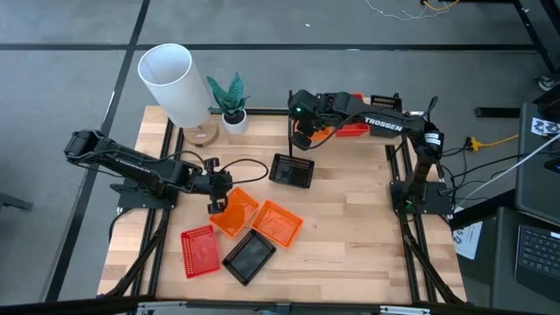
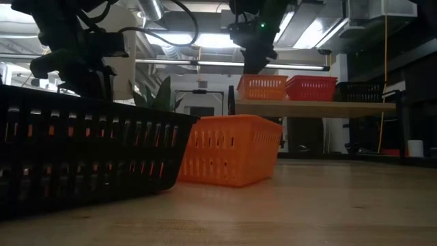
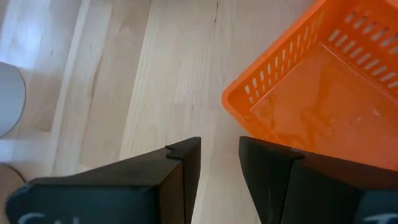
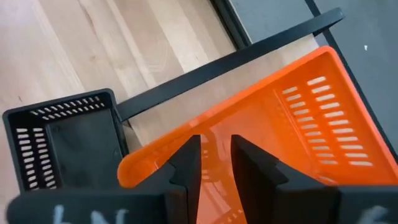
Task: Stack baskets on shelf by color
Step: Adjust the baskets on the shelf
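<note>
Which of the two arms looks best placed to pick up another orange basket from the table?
Left. Its gripper hangs right at the edge of an orange basket on the table, while the right gripper is at the shelf over another orange basket.

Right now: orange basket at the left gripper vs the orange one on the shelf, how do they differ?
1. The table basket lies on the tabletop; the shelf basket sits on the shelf.
2. The table basket is among scattered baskets; the shelf basket stands in a row beside a red basket.
3. The left gripper hangs open beside the first; the right gripper is at the second.
Both orange mesh.
</note>
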Robot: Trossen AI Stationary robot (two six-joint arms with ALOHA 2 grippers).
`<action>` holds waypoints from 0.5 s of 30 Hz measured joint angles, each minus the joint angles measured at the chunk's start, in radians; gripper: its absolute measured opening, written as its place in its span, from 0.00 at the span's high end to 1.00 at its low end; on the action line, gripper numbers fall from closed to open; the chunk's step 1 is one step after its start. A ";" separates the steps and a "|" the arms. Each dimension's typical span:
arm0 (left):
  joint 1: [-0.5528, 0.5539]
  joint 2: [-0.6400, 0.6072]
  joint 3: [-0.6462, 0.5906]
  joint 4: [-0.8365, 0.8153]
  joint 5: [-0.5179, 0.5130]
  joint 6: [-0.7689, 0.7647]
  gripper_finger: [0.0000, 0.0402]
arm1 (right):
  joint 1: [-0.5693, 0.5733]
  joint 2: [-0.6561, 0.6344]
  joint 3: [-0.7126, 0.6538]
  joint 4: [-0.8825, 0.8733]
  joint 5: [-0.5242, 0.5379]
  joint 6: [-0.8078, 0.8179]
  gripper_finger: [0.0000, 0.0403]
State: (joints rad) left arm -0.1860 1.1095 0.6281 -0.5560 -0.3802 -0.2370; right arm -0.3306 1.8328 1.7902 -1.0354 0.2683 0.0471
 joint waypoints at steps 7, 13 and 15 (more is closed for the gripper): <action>-0.003 0.000 0.000 0.000 0.000 -0.025 0.75 | 0.030 -0.030 0.123 -0.243 0.175 0.021 0.78; -0.018 0.001 0.000 0.000 0.000 -0.023 0.75 | 0.040 -0.086 0.158 -0.546 0.251 0.191 0.78; -0.022 0.001 0.000 0.000 0.000 -0.023 0.75 | 0.036 -0.123 0.114 -0.522 0.265 0.204 0.78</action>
State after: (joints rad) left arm -0.2083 1.1107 0.6281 -0.5560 -0.3798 -0.2600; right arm -0.2945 1.7095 1.9041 -1.5569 0.5330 0.2507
